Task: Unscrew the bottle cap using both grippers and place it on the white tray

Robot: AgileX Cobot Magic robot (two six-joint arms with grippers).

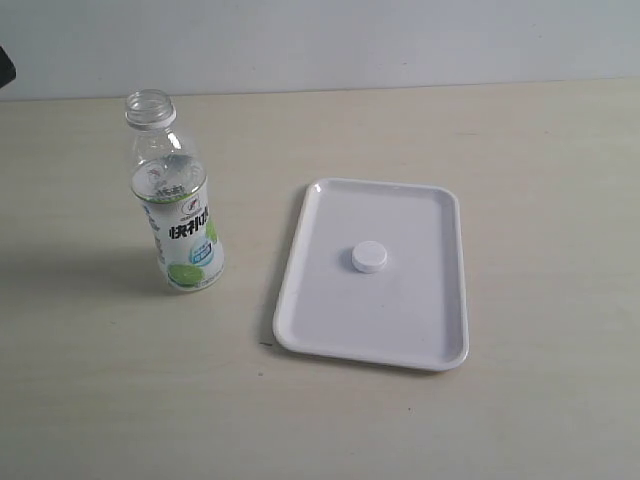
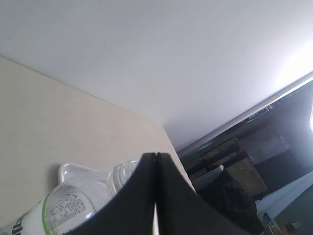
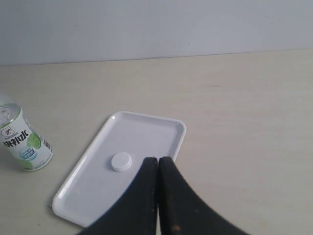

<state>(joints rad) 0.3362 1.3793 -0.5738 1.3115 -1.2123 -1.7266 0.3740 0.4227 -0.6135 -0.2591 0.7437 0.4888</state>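
Observation:
The bottle cap [image 1: 369, 257] lies flat in the middle of the white tray [image 1: 430, 345], also seen as the bottle cap [image 3: 121, 161] on the white tray [image 3: 166, 128]. The bottle [image 1: 174, 200] stands upright and uncapped to the tray's left, its open threaded neck on top; it also shows as the bottle [image 3: 22, 141] and the bottle [image 2: 73, 198]. Neither gripper appears in the exterior view. My left gripper [image 2: 155, 155] is shut and empty, well clear of the bottle. My right gripper [image 3: 157, 159] is shut and empty, high up and well back from the tray and cap.
A pale wooden table [image 1: 540, 180] carries everything, with a light wall [image 1: 320, 40] behind it. A dark object [image 1: 5, 66] pokes in at the exterior view's far left edge. Past the table's end, the left wrist view shows dark furniture [image 2: 244, 166].

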